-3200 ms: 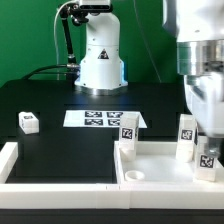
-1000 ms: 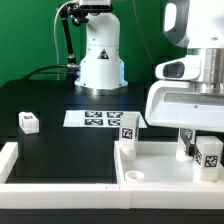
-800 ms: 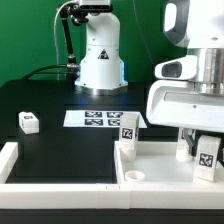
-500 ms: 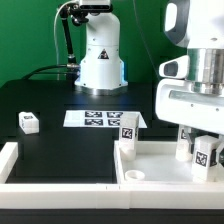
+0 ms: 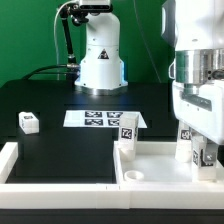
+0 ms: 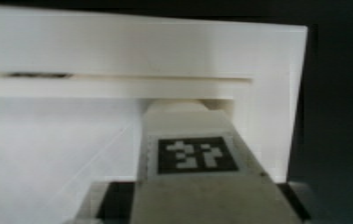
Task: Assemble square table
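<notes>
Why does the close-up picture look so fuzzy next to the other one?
Wrist view: the tagged leg sits very near the lens, so its edges blur and the tabletop washes out bright white. Exterior view: sharper, evenly lit; the claw is softly blurred.

**Off-task items on my screen**

On my exterior feed I see the bench point(image 5: 60, 105), a black surface running across the scene. The marker board point(image 5: 100, 119) lies flat on it, a thin white strip of printed black-and-white tags, just in front of the pale rounded base at the back. A long low white border wall point(image 5: 50, 170) runs along the near edge, with a short arm point(image 5: 8, 152) turning back at the exterior view's left. Behind everything hangs a green backdrop point(image 5: 35, 35), and a dark cable point(image 5: 45, 72) trails along the bench's far edge. My wrist feed shows only parts of the bench and the border wall.
</notes>
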Available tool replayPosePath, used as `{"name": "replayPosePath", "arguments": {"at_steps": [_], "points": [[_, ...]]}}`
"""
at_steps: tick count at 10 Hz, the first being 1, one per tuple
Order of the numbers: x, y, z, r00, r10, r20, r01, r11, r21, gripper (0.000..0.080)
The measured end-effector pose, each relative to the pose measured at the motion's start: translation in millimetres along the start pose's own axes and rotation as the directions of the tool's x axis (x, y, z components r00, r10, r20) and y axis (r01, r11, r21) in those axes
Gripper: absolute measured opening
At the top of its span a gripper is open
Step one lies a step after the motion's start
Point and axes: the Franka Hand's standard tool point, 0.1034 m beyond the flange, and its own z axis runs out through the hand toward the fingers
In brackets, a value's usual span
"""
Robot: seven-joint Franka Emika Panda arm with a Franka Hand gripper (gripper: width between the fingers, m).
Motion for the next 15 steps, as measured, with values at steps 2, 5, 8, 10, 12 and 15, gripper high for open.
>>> {"name": "replayPosePath", "arguments": {"at_steps": [2, 5, 8, 10, 12, 15], "points": [[-0.8, 0.2, 0.1, 0.991, 0.133, 0.003, -0.133, 0.991, -0.001, 0.0288], [-7.4, -2.6, 1.7, 0.872, 0.484, 0.072, -0.485, 0.875, -0.004, 0.0288], [-8.1, -3.0, 2.6, 0.88, 0.467, 0.084, -0.468, 0.884, -0.003, 0.0288], [-15.9, -1.2, 2.6, 0.946, 0.316, 0.072, -0.317, 0.948, 0.008, 0.0393], [-31.5, -4.7, -2.6, 0.997, -0.044, 0.067, 0.043, 0.999, 0.013, 0.0564], [-29.5, -3.8, -0.4, 0.974, -0.22, 0.047, 0.218, 0.975, 0.04, 0.0645]]}}
